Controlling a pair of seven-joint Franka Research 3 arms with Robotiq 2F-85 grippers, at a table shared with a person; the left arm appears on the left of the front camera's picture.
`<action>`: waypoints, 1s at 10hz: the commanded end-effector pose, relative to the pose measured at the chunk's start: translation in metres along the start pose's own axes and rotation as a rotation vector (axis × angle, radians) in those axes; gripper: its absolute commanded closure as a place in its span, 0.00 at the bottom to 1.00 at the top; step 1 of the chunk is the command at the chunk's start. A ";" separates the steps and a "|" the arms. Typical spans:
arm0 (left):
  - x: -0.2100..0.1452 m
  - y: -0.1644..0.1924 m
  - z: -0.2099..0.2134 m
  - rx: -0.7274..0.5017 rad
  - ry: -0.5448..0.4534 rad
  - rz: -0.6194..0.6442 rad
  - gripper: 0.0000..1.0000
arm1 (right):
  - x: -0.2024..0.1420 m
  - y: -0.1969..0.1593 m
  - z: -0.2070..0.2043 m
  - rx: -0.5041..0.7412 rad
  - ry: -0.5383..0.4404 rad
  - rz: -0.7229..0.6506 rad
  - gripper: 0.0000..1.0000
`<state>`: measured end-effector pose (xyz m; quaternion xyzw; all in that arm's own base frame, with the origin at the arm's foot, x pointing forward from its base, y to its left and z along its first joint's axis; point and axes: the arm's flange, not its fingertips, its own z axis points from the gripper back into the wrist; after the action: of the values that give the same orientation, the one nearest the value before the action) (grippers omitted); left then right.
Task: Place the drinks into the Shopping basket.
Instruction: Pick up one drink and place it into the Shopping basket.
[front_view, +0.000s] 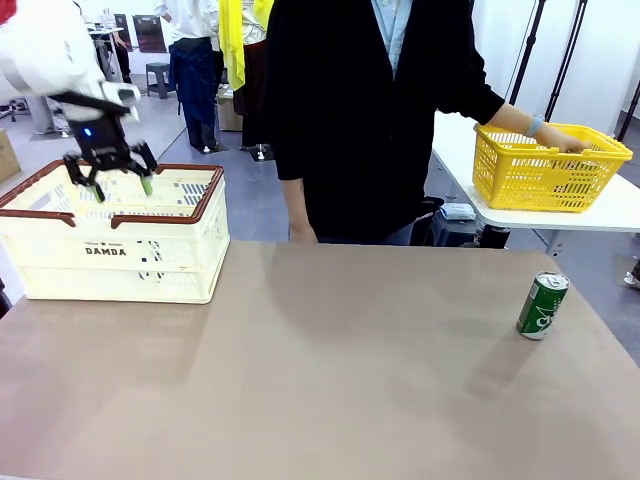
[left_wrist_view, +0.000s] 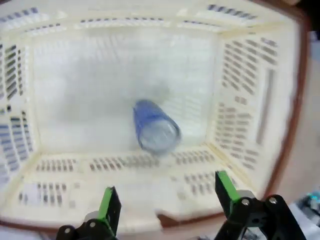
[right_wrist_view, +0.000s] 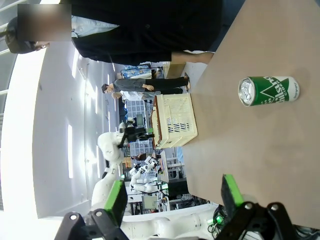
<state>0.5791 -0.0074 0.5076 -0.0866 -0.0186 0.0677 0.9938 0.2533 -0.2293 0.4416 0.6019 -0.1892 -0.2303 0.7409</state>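
One drink is in: the slim blue can (left_wrist_view: 155, 127) sits inside the cream slotted plastic basket (front_view: 60, 265), below the wide, empty left end effector (front_view: 122, 187). The green can (front_view: 543, 305) waits on the brown bench (front_view: 320, 380), not yet taken. The right end effector (right_wrist_view: 172, 195) is wide and empty.

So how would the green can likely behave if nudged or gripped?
The green can is slim and tall, standing upright on the table, so a high sideways push would probably tip it. Once down, its round body would likely roll. Its smooth metal wall may slip in a grip.

left gripper (front_view: 122, 186) spread over cream shopping basket (front_view: 60, 270), green can (front_view: 542, 305) standing far right on table (front_view: 320, 380)
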 end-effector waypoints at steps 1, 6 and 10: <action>-0.065 0.017 0.072 -0.202 0.010 0.077 0.00 | 0.000 0.003 0.002 0.007 -0.001 -0.004 0.00; -0.219 0.118 0.100 -0.800 0.095 -0.040 0.00 | 0.000 0.003 0.002 0.007 -0.001 -0.004 0.00; -0.236 0.181 0.029 -1.025 0.134 0.079 0.00 | 0.000 0.003 0.002 0.007 -0.001 -0.004 0.00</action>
<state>0.2948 0.1451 0.5027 -0.5542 -0.0056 0.0806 0.8285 0.2536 -0.2295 0.4415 0.6016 -0.1886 -0.2306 0.7412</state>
